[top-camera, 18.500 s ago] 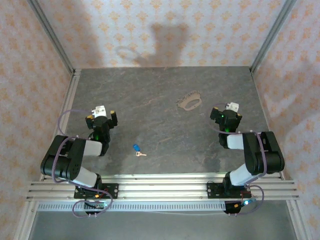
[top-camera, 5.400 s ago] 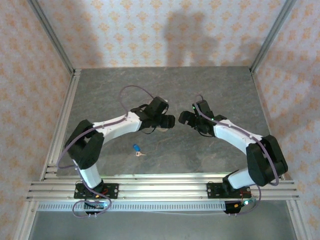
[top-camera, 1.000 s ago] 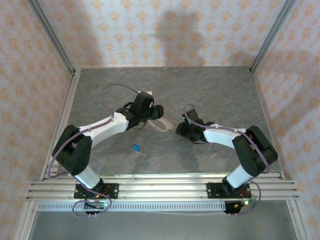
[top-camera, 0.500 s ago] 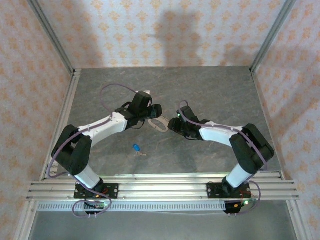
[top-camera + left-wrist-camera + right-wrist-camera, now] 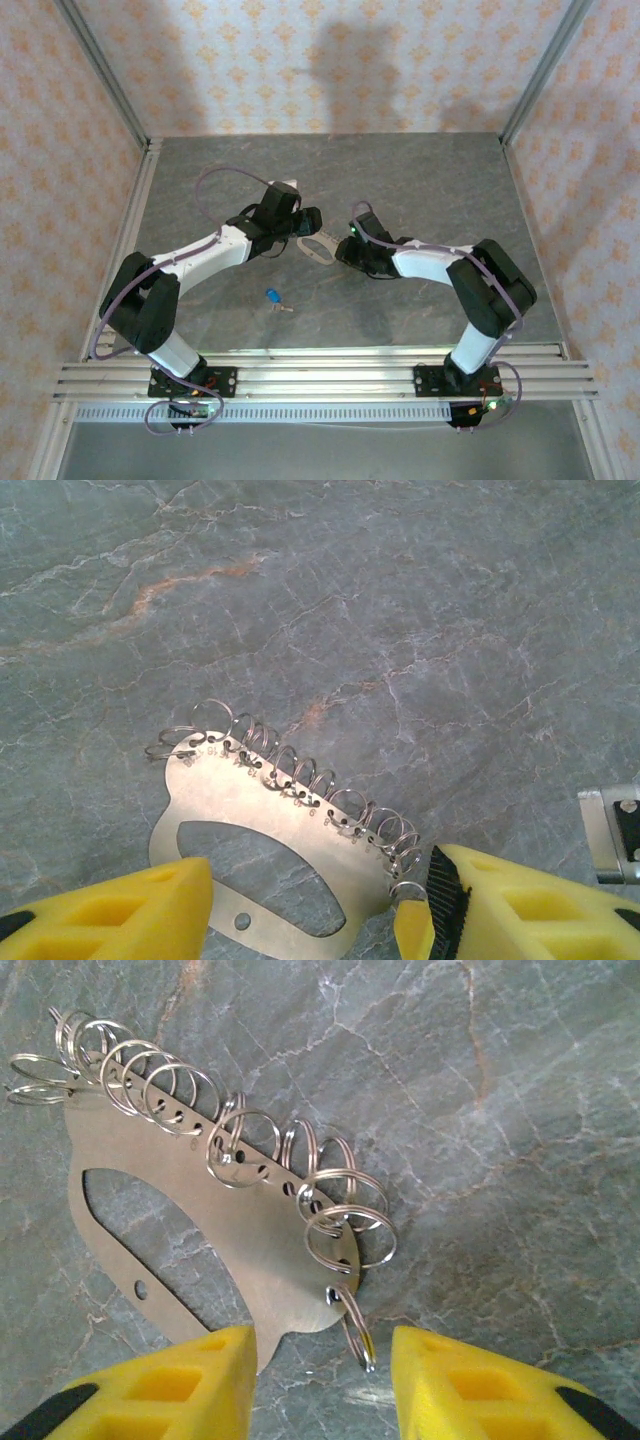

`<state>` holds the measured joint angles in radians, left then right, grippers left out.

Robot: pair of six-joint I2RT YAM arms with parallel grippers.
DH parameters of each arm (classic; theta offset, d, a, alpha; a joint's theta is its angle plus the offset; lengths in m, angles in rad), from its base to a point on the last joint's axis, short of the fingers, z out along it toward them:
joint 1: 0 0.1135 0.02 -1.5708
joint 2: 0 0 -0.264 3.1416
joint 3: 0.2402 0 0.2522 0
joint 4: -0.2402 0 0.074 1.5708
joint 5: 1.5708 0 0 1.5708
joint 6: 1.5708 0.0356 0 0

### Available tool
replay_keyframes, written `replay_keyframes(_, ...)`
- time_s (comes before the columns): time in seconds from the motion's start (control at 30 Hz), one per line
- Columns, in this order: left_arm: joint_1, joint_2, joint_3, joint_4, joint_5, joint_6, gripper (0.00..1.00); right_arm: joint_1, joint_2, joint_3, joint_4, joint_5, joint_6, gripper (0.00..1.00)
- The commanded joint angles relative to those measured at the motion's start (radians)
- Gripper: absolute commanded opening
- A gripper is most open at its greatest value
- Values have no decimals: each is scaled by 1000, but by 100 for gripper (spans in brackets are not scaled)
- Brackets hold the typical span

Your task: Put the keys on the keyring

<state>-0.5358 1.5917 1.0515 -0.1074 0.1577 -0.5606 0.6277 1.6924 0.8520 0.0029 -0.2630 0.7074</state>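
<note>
The keyring (image 5: 318, 246) is a flat pale metal plate with a row of split rings along one edge, lying on the grey table between both arms. My left gripper (image 5: 305, 222) is part open near it. In the left wrist view its yellow fingers (image 5: 110, 915) show in front of the keyring (image 5: 270, 810). My right gripper (image 5: 343, 248) is open. Its pads (image 5: 470, 1385) stand either side of the last ring (image 5: 352, 1325), which hangs from the keyring (image 5: 230, 1230). The blue-headed key (image 5: 272, 295) lies on the table nearer the arm bases.
The grey stone-patterned table (image 5: 430, 180) is walled by patterned panels at the back and both sides. An aluminium rail (image 5: 320, 375) runs along its near edge. Both arms reach inward and meet near the middle.
My right gripper has moved left up to the keyring's end and its jaws have narrowed around the hanging ring. The left arm has swung inward and up, and the key has barely moved.
</note>
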Motion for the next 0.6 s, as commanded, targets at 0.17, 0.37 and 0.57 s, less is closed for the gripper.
replay_keyframes(0.17,8,-27,-18,23,9,-9,60,0,38,39,21,2,-1,35)
replay_keyframes(0.37,8,-26,-19,24,13,-11,60,0,52,45,16,14,-3,35)
replay_keyframes(0.57,8,-22,-19,25,15,-13,60,0,60,51,7,30,-8,31)
